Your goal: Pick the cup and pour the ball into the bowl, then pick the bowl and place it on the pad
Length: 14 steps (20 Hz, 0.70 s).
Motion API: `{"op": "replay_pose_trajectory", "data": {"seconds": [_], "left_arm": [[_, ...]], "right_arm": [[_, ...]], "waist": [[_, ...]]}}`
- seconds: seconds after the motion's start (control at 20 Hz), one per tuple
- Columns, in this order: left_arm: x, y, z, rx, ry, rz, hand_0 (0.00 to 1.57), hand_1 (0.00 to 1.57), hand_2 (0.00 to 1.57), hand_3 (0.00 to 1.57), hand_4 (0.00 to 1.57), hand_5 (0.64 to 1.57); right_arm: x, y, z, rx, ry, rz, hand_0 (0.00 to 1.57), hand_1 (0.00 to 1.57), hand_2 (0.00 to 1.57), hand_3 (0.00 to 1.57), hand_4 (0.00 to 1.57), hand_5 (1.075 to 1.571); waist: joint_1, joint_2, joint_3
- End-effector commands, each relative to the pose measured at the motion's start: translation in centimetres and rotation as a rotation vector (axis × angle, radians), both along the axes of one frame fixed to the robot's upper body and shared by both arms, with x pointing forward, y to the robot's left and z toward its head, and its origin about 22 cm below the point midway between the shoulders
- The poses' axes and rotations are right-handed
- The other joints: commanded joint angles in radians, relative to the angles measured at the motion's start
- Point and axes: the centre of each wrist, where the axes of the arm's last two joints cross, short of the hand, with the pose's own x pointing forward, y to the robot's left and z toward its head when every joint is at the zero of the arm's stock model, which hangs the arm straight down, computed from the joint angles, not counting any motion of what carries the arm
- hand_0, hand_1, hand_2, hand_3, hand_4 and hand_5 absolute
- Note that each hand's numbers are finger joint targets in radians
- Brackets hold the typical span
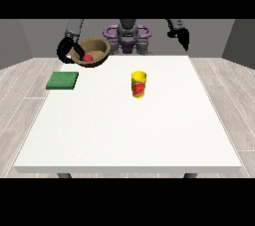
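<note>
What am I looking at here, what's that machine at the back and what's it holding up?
That is a humanoid robot standing behind a white table. The camera stands across the table and faces it, so the robot looks small at the top.

The black hand at the view's left holds a brown bowl, tilted and lifted off the table, with its fingers round the rim. A red ball lies inside the bowl.

The hand at the view's right is raised and holds nothing; how its fingers lie is too small to tell.

On the table stand a yellow cup with a red label, upright near the middle, and a flat green pad at the left edge.
</note>
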Motion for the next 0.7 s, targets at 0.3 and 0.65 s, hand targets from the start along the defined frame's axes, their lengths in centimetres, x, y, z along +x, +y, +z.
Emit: {"op": "replay_pose_trajectory", "data": {"seconds": [0.3,0.65], "left_arm": [[-1.0,4.5,-0.4,-0.014,-0.026,0.062,0.0,0.0,0.0,0.0,1.1,1.448],[-0.9,14.7,7.7,-0.047,-0.213,0.086,0.0,0.0,0.0,0.0,1.32,1.562]], "right_arm": [[-1.6,-5.4,2.6,0.024,-0.034,0.02,1.57,1.57,1.57,0.73,0.78,1.571],[-4.8,-13.0,3.6,-0.045,-0.135,-0.076,1.57,1.57,1.57,0.0,0.88,1.571]], "waist": [[-0.054,0.043,0.0018],[0.02,0.157,0.0021]]}}
